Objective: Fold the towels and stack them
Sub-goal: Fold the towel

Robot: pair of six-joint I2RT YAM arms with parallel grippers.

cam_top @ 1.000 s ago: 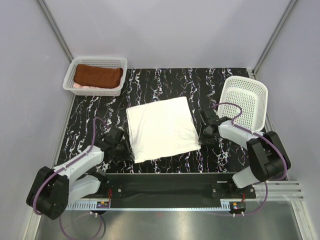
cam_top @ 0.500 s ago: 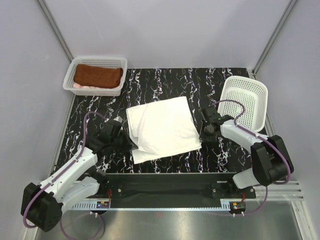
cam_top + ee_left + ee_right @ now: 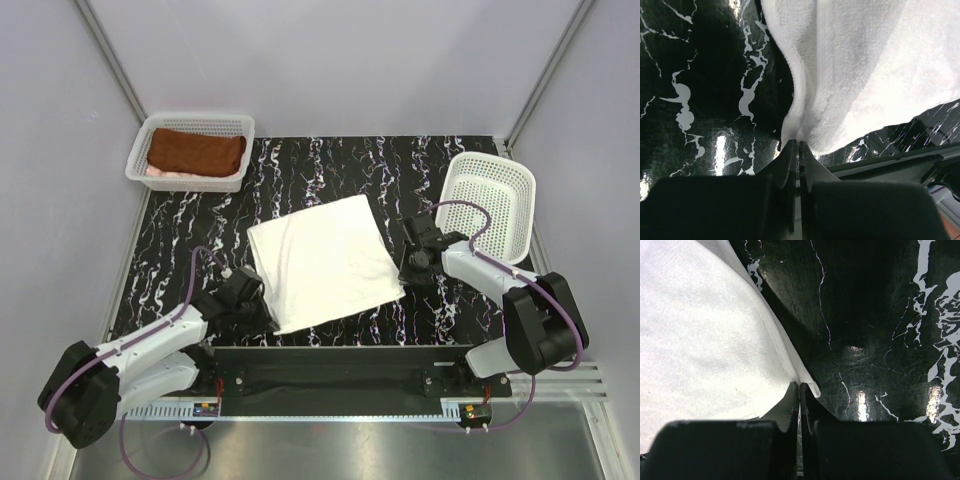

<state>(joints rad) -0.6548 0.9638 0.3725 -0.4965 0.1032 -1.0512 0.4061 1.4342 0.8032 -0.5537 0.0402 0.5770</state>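
**White towel (image 3: 325, 262) pulled flat between two pinches**

Mid-table on the black marbled table (image 3: 190, 240), it sits skewed; its slightly longer axis runs roughly 8 to 2 o'clock. The left gripper (image 3: 799, 144) has its jaws pressed together on the hem at the cloth's 7 o'clock corner; the right gripper (image 3: 800, 385) nips the 4 o'clock corner. Only the wrist views show cloth between the fingertips; only the top view shows the rust-brown towel (image 3: 197, 153) over the pale pink towel (image 3: 160, 172) in the basket (image 3: 200, 122) at 10 o'clock. Half a second ago the left edge was rumpled and raised; now it is straighter but still creased, and the left gripper is nearer the bases.
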